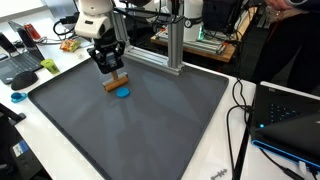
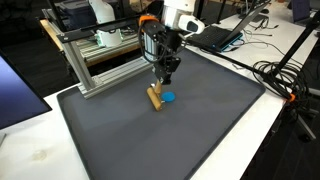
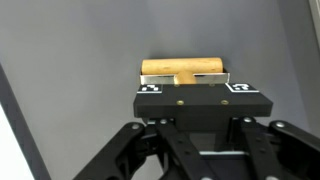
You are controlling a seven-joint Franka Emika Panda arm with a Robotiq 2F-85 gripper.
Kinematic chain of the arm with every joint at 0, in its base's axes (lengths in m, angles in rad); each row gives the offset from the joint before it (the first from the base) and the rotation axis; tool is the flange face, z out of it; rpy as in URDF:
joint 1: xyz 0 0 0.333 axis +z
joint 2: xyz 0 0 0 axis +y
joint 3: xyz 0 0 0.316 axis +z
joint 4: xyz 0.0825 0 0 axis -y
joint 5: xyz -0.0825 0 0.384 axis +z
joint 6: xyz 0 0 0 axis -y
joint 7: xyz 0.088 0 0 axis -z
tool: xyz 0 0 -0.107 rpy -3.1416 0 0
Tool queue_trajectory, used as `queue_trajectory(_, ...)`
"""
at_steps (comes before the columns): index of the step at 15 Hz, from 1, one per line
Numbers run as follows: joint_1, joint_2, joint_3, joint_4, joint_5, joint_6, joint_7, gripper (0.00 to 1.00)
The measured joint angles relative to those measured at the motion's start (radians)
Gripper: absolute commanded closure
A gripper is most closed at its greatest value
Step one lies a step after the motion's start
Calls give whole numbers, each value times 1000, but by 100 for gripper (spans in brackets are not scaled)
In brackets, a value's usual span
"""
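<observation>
Hanging low over a dark grey mat (image 1: 150,130) on a white counter (image 1: 215,172), the robot's claw (image 1: 112,68) points straight down at a small wooden roller (image 1: 117,83). The roller sits directly under the fingertips, left of centre and towards the top in the first exterior view, and near the middle in the second. The claw's fingers are drawn together and seem to be clamped on the roller, probably on a short stub jutting from its side. The contact itself is hard to make out.

In the wrist view the wooden roller (image 3: 183,68) lies just above the claw (image 3: 195,90), with its long axis running left to right across the frame. In an exterior view the roller (image 2: 156,97) looks tilted. Whether it rests on the mat or is lifted cannot be told.

A flat blue disc (image 1: 122,92) lies on the mat just beside the roller, towards the lower right. The wrist view does not show it. A metal frame (image 1: 172,45) stands behind, near the top of the picture, and a laptop (image 1: 290,120) is cut off at the right edge.
</observation>
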Motion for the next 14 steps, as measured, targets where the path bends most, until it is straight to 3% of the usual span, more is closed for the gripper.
queue_trajectory(14, 1, 8, 42, 20, 5, -19, -1, 78)
